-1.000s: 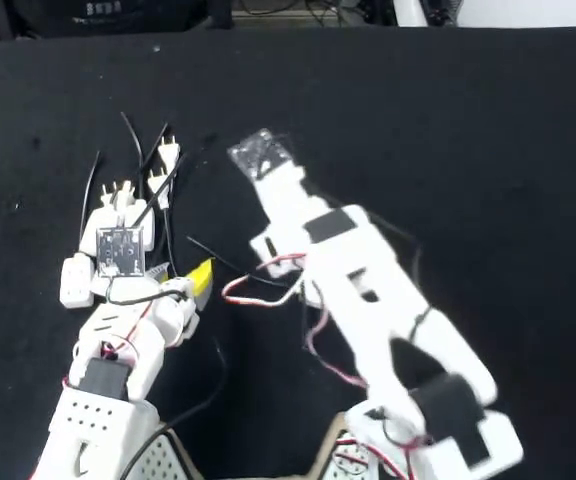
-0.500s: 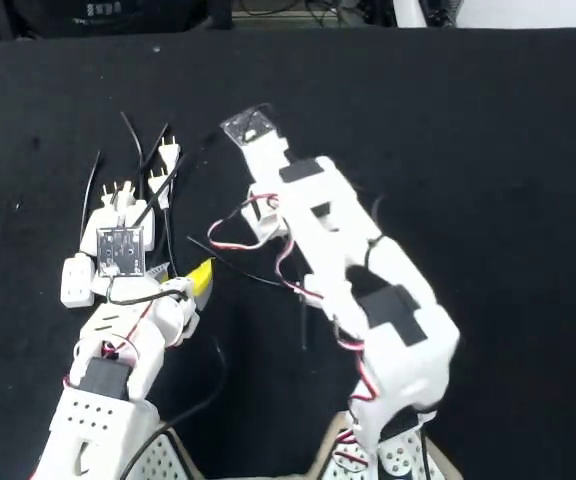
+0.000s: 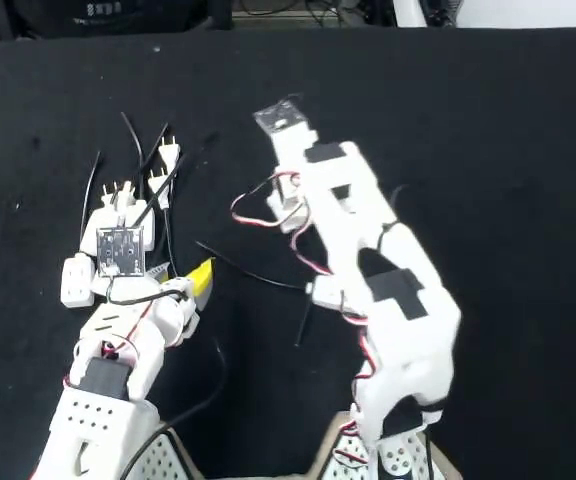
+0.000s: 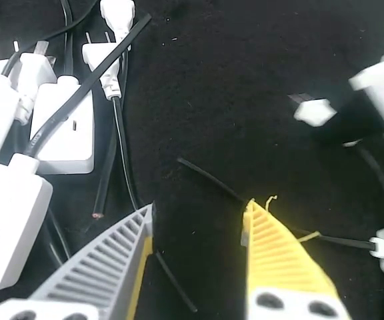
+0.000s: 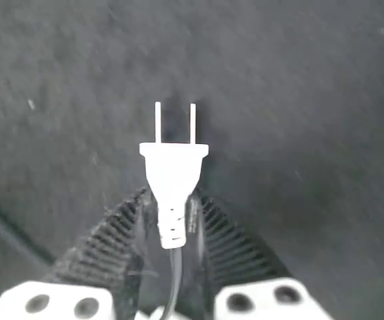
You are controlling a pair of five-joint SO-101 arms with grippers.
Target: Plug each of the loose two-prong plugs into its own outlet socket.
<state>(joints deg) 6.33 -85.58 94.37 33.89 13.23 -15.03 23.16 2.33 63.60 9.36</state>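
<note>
Pinching white plug (image 5: pixel 173 167), right pincer (image 5: pixel 172 200) closed

Finding: a robotics lab or workshop bench. A desk (image 3: pixel 488 150) covered in plain black cloth carries two white plastic-bodied arms side by side, the left arm (image 3: pixel 118 350) and the right arm (image 3: pixel 378 270). Red-and-white servo wiring (image 3: pixel 236 207) loops bare outside their links. Perforated white base plates (image 3: pixel 88 435) sit at the near edge. Dark equipment housings (image 3: pixel 98 12) and trailing cables (image 3: pixel 268 10) stand beyond the desk's far edge.
</note>
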